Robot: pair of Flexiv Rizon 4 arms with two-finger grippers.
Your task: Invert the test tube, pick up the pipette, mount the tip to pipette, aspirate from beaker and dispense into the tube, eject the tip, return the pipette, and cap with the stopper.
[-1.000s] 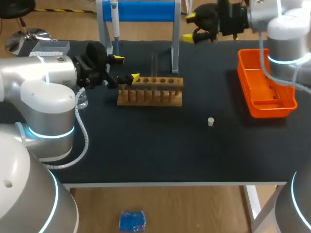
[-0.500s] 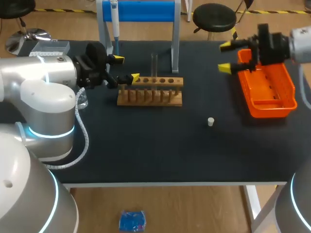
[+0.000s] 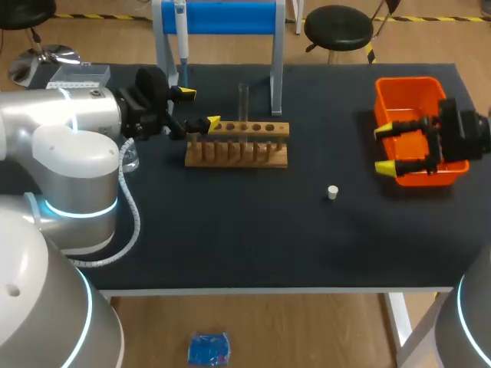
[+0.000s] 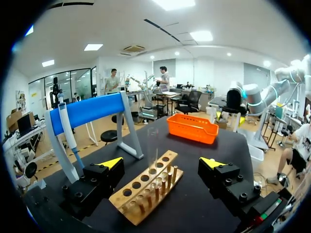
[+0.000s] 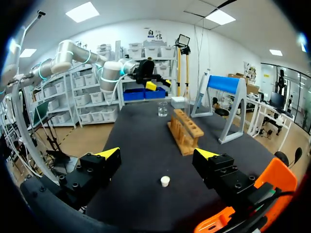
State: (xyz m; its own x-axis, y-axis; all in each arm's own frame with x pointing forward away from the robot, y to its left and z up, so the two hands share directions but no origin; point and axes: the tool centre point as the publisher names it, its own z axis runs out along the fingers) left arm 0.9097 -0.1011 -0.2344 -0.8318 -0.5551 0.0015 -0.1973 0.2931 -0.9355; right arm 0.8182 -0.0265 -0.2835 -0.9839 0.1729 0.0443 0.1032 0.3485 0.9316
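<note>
The left gripper [image 3: 198,107] and the right gripper [image 3: 386,148] were open, holding nothing. The stopper [image 3: 332,192] lay at the right one's eight o'clock; the test tube [image 3: 243,100] stood in the rack [image 3: 238,153]. Capping seemed next: go down, pinch the stopper.

We see a matt black table [image 3: 253,238], a bare wooden rack [image 3: 238,146], a clear glass-like test tube [image 3: 243,101] and a glossy orange plastic tray [image 3: 410,107].
</note>
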